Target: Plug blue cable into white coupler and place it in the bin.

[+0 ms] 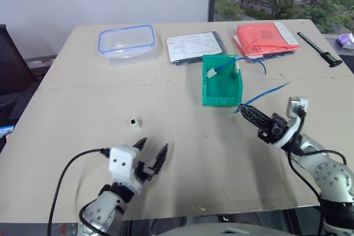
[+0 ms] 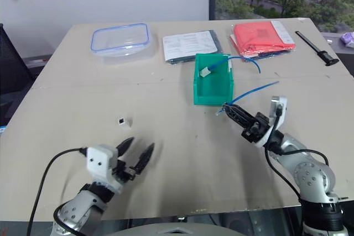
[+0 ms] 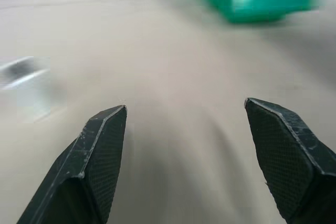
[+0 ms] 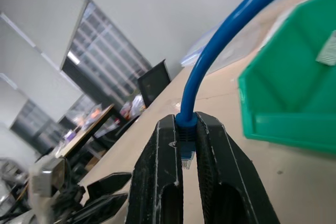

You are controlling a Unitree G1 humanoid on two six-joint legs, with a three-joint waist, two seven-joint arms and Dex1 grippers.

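- Nearest the head camera, the left gripper (image 1: 150, 153) hovers low over the near part of the table (image 1: 182, 158), its two black fingers (image 3: 100, 150) spread wide apart with nothing between them.
- Just beyond that gripper and slightly to its left, the white coupler (image 1: 133, 121) sits alone on the bare tabletop, dark socket visible, touching nothing.
- On the robot's right, the right gripper (image 1: 243, 111) points toward the bin, its fingers pressed together on the blue cable (image 1: 265, 93) just behind the plug end.
- From the right wrist view the cable's boot is pinched between the two fingers, the clear plug (image 4: 187, 160) sits down in the slot between them, and the cable arcs up and away.
- The bin (image 1: 222, 96) stands upright at mid-table, just beyond the right gripper's tips; inside it lies a white block (image 1: 212, 72) with its own blue cable tail running out over the far rim.
- Farther back lie a clear container with a blue rim (image 1: 126, 41), a sleeve of printed papers (image 1: 194, 46) and a red packet (image 1: 265, 38).
- A black caliper-like tool (image 1: 319, 48) lies at the far right edge.
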